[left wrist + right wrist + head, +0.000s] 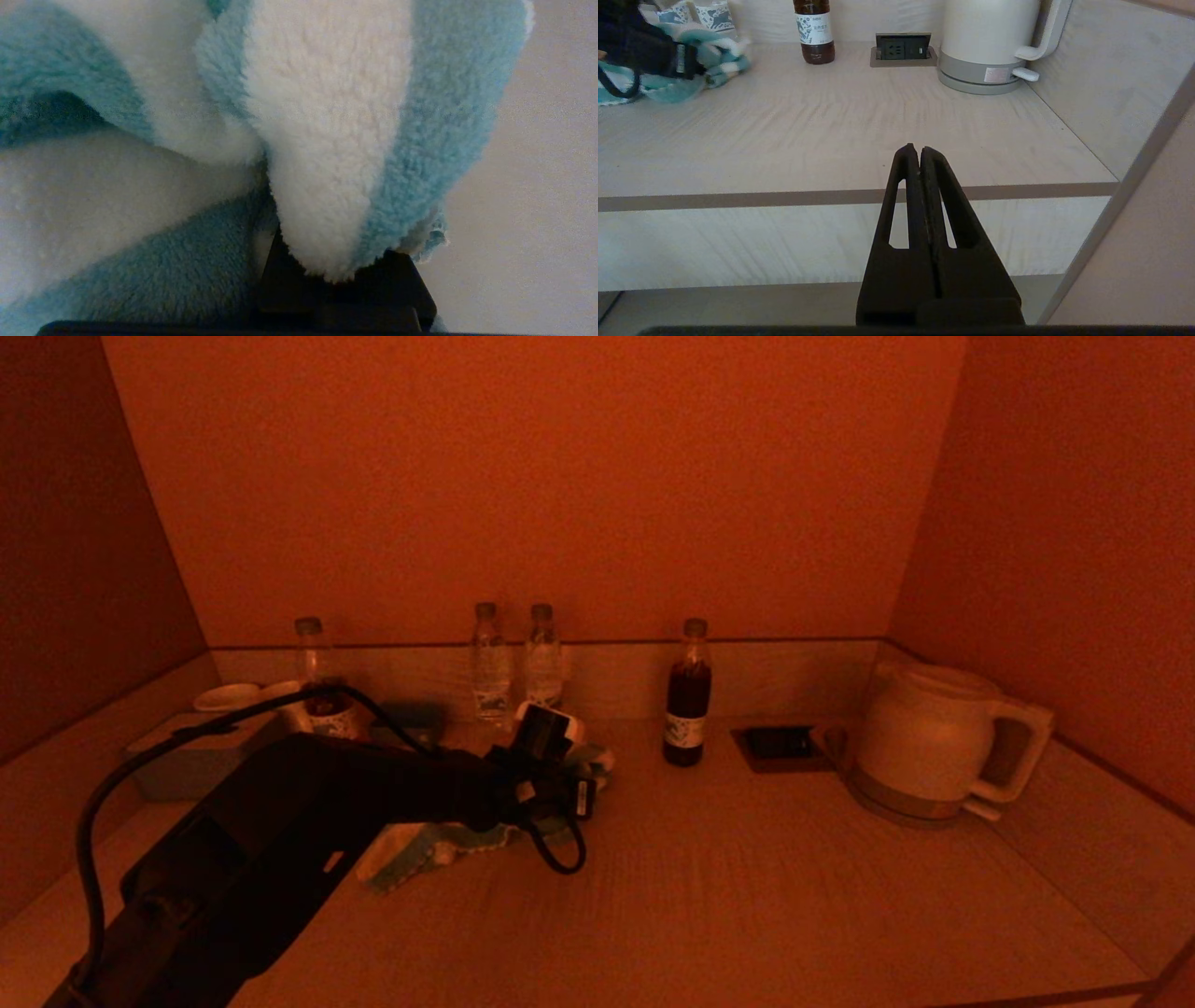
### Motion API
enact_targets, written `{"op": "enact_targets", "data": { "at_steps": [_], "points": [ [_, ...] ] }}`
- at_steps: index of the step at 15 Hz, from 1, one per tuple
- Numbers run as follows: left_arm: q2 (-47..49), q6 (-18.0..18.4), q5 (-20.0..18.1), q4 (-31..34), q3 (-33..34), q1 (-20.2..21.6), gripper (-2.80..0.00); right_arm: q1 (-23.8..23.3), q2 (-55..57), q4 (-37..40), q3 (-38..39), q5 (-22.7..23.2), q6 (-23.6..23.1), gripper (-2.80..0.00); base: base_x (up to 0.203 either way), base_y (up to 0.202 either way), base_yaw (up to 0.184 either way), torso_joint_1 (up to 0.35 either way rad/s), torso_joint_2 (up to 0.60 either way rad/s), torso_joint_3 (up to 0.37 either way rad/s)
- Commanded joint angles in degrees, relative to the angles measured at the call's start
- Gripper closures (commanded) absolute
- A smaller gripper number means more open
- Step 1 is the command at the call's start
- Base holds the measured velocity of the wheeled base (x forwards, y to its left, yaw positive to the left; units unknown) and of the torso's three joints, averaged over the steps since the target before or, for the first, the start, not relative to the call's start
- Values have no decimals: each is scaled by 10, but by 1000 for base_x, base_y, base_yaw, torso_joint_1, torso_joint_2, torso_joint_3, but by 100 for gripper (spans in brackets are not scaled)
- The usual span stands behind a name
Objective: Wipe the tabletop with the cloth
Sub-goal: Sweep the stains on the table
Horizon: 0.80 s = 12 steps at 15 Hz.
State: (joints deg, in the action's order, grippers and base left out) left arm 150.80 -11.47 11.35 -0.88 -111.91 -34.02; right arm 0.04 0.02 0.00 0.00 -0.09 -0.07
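Reaching across the left part of the tabletop (pixel 747 896), the left gripper (pixel 583 775) sits low over the cloth (pixel 429 849), near the back of the surface. The left wrist view is filled with teal-and-white fleece: a fold of the cloth (pixel 327 140) runs down into the dark fingers, which pinch it (the fingertips themselves are buried in the pile). The rest of the cloth lies bunched on the wood under and behind the wrist. Two clear bottles (pixel 513 663) stand just behind the gripper against the back wall, a dark bottle (pixel 688 695) stands a little to its right, and a pale kettle (pixel 934 747) sits in the right rear corner. The right gripper (pixel 920 154) hangs off the front edge of the tabletop, its fingers pressed together on nothing.
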Motion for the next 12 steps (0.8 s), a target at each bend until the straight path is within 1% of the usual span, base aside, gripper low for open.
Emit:
{"op": "enact_targets", "data": {
  "at_steps": [1, 4, 8, 11, 12],
  "points": [
    [-4, 0, 0, -4, -1, 18, 0, 0, 0, 0, 0, 0, 0, 0, 0, 0, 0, 0, 0, 0],
    [1, 7, -1, -12, -1, 23, 0, 0, 0, 1, 0, 0, 0, 0, 0, 0, 0, 0, 0, 0],
    [1, 8, -10, -29, -1, 12, 0, 0, 0, 0, 0, 0, 0, 0, 0, 0, 0, 0, 0, 0],
    [1, 8, -15, -43, 0, -29, 0, 0, 0, 0, 0, 0, 0, 0, 0, 0, 0, 0, 0, 0],
    [-1, 8, -18, -46, 0, -60, 0, 0, 0, 0, 0, 0, 0, 0, 0, 0, 0, 0, 0, 0]
  ]
}}
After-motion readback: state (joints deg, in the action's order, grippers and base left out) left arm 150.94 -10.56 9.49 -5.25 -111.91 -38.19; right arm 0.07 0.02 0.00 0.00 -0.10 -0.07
